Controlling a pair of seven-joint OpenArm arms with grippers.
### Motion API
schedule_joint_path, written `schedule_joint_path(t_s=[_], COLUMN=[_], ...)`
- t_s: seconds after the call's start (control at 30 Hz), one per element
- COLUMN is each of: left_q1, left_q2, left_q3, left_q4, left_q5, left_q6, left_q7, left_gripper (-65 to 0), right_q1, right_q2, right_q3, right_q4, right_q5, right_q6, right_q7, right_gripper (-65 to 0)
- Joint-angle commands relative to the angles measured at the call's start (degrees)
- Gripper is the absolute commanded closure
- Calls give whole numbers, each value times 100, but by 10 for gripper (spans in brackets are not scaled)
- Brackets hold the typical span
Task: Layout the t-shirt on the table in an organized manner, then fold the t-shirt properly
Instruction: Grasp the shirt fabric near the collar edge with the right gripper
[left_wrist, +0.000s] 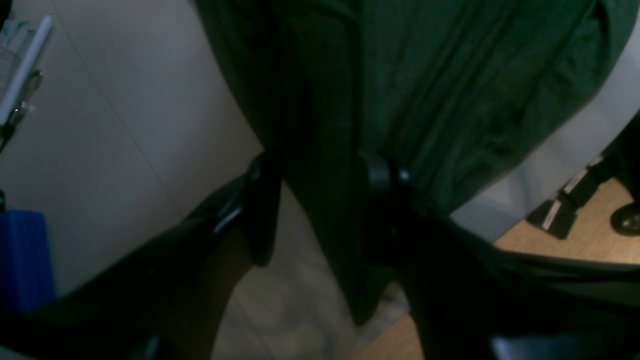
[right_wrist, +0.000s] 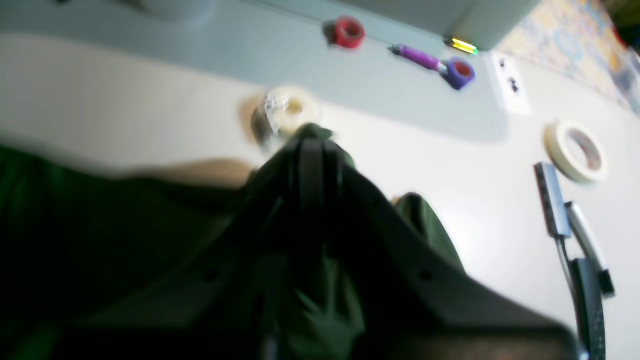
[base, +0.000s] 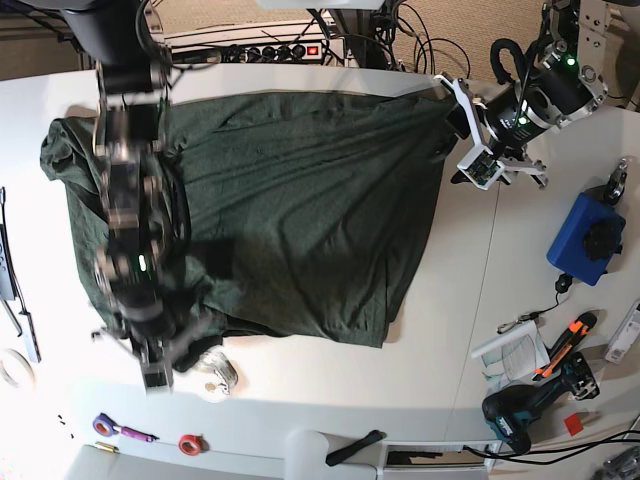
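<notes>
The dark green t-shirt (base: 300, 200) lies spread over the middle of the white table (base: 480, 330), wrinkled, with one sleeve bunched at the far left. My right gripper (base: 155, 372) is at the shirt's near left hem. In the right wrist view that gripper (right_wrist: 312, 137) is shut, with a pinch of the t-shirt (right_wrist: 75, 225) at its tip. My left gripper (base: 460, 115) is at the shirt's far right corner. In the left wrist view the left gripper (left_wrist: 320, 170) has its fingers apart, and a fold of the t-shirt (left_wrist: 450, 75) runs between them.
A clear tape roll (right_wrist: 287, 107) lies just beyond my right gripper. A red roll (right_wrist: 348, 32), a purple roll (right_wrist: 460, 72) and a masking tape ring (right_wrist: 575, 150) are farther off. A blue box (base: 585, 235) and a drill (base: 510, 415) sit right of the shirt. The table's rounded edge (left_wrist: 550, 165) is close to my left gripper.
</notes>
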Motion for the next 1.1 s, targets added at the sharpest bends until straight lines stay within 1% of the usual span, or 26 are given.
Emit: schedule_joint_path(t_s=[0.0, 0.07, 0.17, 0.23, 0.33, 0.5, 0.57, 0.67, 0.77, 0.87, 0.93, 1.07], left_q1=[-20, -24, -24, -22, -24, -24, -24, -22, -22, -37, -37, -35], left_q2=[-37, -42, -42, -42, -42, -42, -42, -42, -42, -42, -42, -42], left_q3=[-24, -22, -22, -22, -22, -22, -22, -22, -22, -22, -22, -22], left_q4=[83, 83, 83, 83, 83, 83, 83, 83, 83, 83, 83, 83], left_q5=[-28, -26, -26, -26, -26, -26, -26, -26, -26, -28, -26, -26], left_q6=[-7, -4, -2, -2, -4, -4, -2, -2, -2, -2, -2, 0], left_q7=[-125, -127, -129, -127, -129, -127, -127, -127, -125, -129, -129, -125], left_gripper=[-251, -251, -251, -251, -251, -251, -251, -251, -251, -251, -251, -251], right_q1=[-120, -702, -1580, -2046, -2474, -2791, -2876, -3023, -3136, -3263, -3340, -3383], right_q2=[98, 138, 116, 118, 116, 116, 116, 114, 116, 114, 116, 116], right_q3=[22, 22, -2, -52, -85, -85, -85, -85, -85, -170, -413, -1189], right_q4=[420, 1051, 1759, 2127, 2583, 3357, 3620, 3661, 3661, 3661, 3661, 3661], right_q5=[155, 529, 997, 1093, 1093, 1119, 1303, 1676, 1650, 1827, 1735, 1106], right_q6=[35, 109, 402, 487, 490, 485, 487, 498, 498, 498, 498, 496], right_q7=[48, -85, -129, -122, -125, -149, -164, -162, -175, -170, -205, -201], right_gripper=[0, 0, 0, 0, 0, 0, 0, 0, 0, 0, 0, 0])
